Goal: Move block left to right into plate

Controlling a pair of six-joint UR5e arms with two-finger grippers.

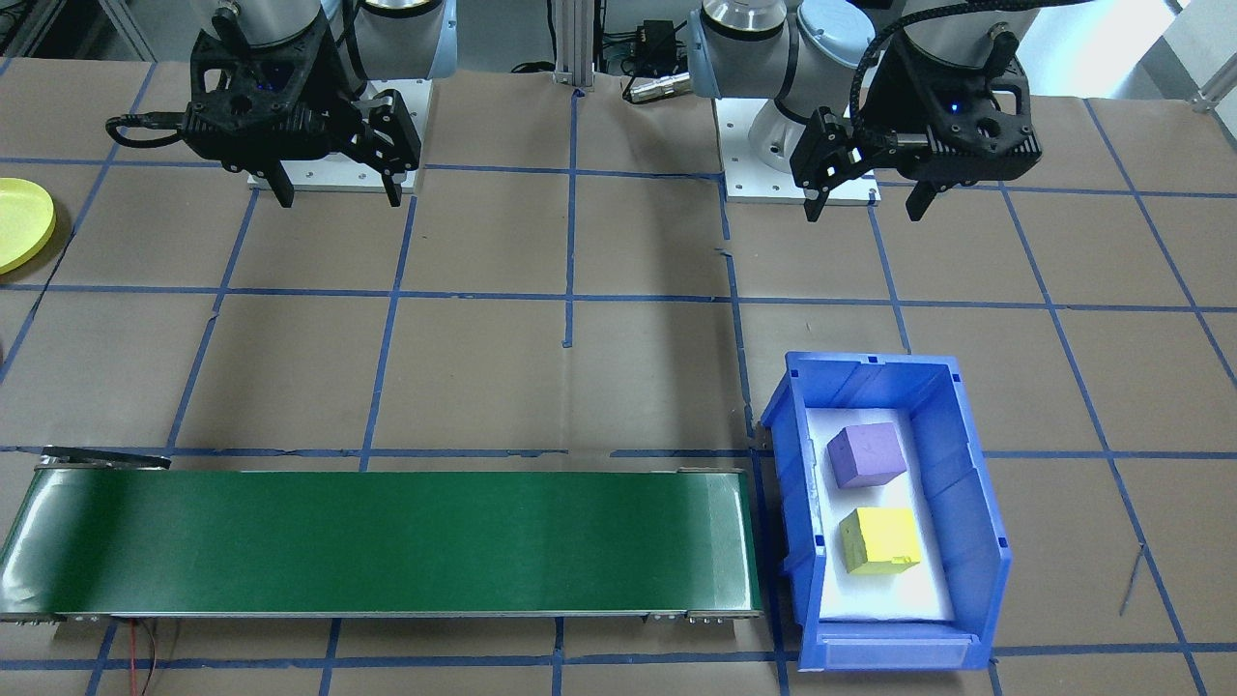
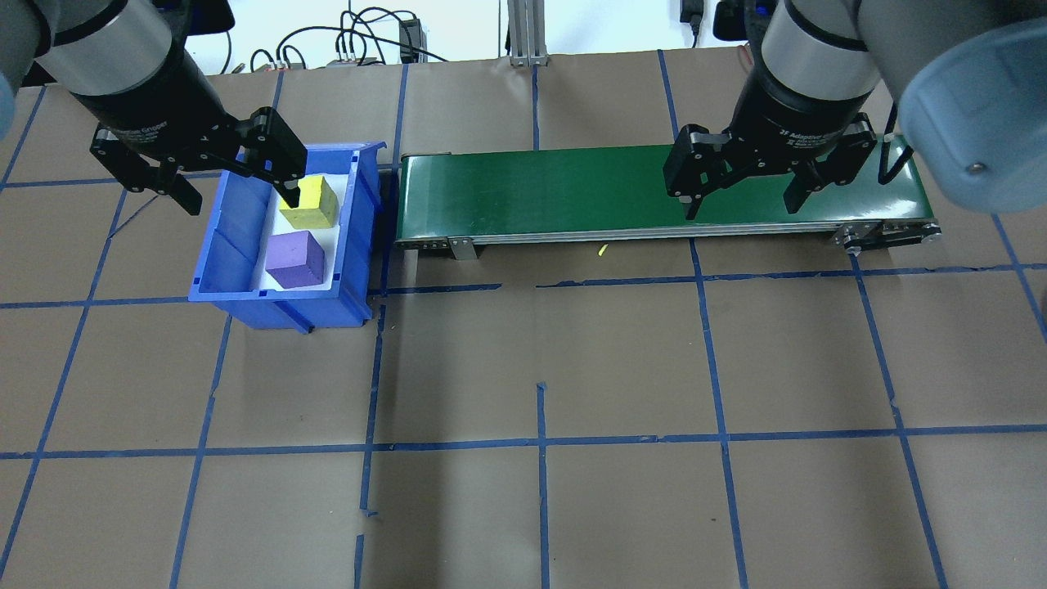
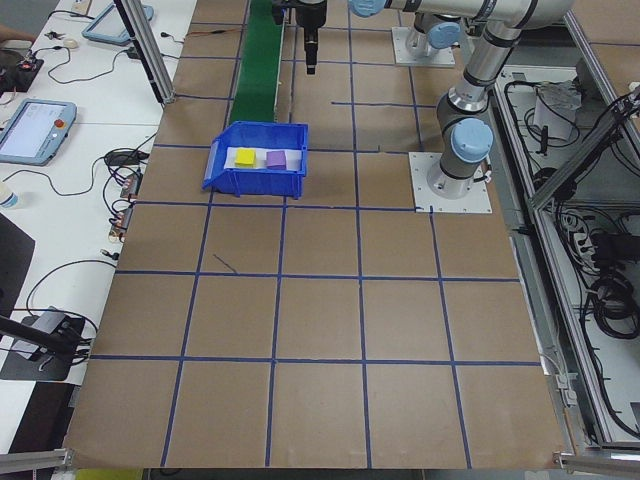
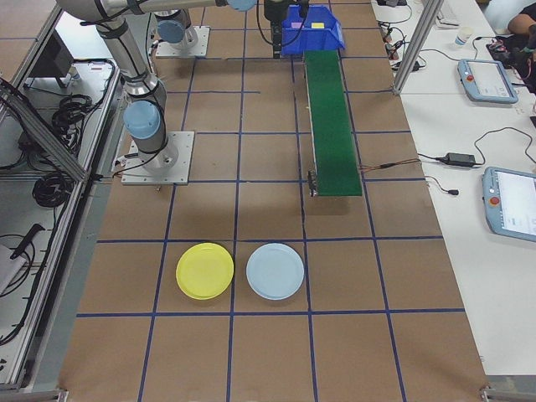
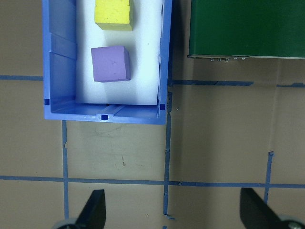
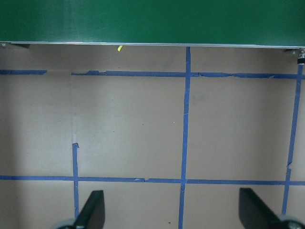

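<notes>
Blue bin [image 2: 245, 270] at robot's left holds both blocks; both grippers high, spread, holding nothing.

Yellow block [image 2: 310, 203] sits at the bin's far end, purple block [image 2: 295, 259] nearer the robot, a small gap between them, neither touching the side walls. Belt [image 2: 622, 192] runs rightward from just beside the bin's right wall. Left gripper [image 1: 865, 198] hangs over bare table on the robot's side of the bin, jaws wide. Right gripper [image 1: 333, 188] likewise wide, on the near side of the belt's middle. Yellow plate [image 4: 205, 270] lies on the table's right end, well past the belt, beside a pale blue plate [image 4: 275, 270]; paper around both is bare.
</notes>
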